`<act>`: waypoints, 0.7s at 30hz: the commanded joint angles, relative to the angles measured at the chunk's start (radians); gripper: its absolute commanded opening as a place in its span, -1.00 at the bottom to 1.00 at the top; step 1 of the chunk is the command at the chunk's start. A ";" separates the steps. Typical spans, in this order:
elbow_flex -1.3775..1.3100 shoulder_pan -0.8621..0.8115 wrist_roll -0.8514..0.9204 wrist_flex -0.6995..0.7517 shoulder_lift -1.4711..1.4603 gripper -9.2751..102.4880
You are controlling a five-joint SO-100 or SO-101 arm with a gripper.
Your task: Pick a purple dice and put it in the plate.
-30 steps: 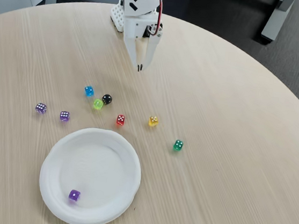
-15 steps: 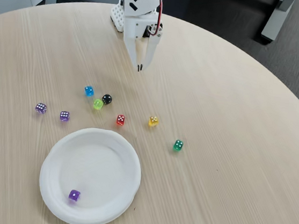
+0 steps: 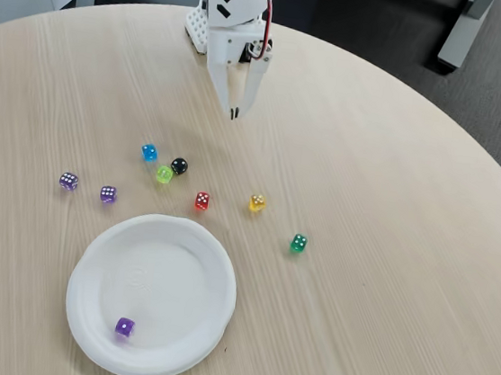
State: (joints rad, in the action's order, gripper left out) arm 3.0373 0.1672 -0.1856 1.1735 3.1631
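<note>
In the fixed view two purple dice lie on the table left of centre, one (image 3: pixel 68 181) further left and the other (image 3: pixel 108 194) beside it. A third purple dice (image 3: pixel 125 326) rests inside the white plate (image 3: pixel 197 263), near its lower left rim. My white gripper (image 3: pixel 234 112) hangs at the top centre, pointing down, its fingertips together and holding nothing. It is well above and to the right of the loose purple dice.
Other dice are scattered between gripper and plate: blue (image 3: pixel 149 151), black (image 3: pixel 179 166), lime (image 3: pixel 164 174), red (image 3: pixel 202 200), yellow (image 3: pixel 257 203), green (image 3: pixel 298 243). The round wooden table (image 3: pixel 392 213) falls away at the upper right edge.
</note>
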 commanded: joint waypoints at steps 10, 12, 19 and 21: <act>-0.009 -0.008 -0.017 0.003 -0.003 -0.81; -0.009 -0.008 -0.017 0.003 -0.005 -0.81; -0.009 -0.009 -0.020 0.003 -0.006 -0.81; -0.009 -0.011 -0.021 0.003 -0.006 -0.81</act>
State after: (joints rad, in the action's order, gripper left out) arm 3.0373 0.1672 -0.1979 1.1735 3.1600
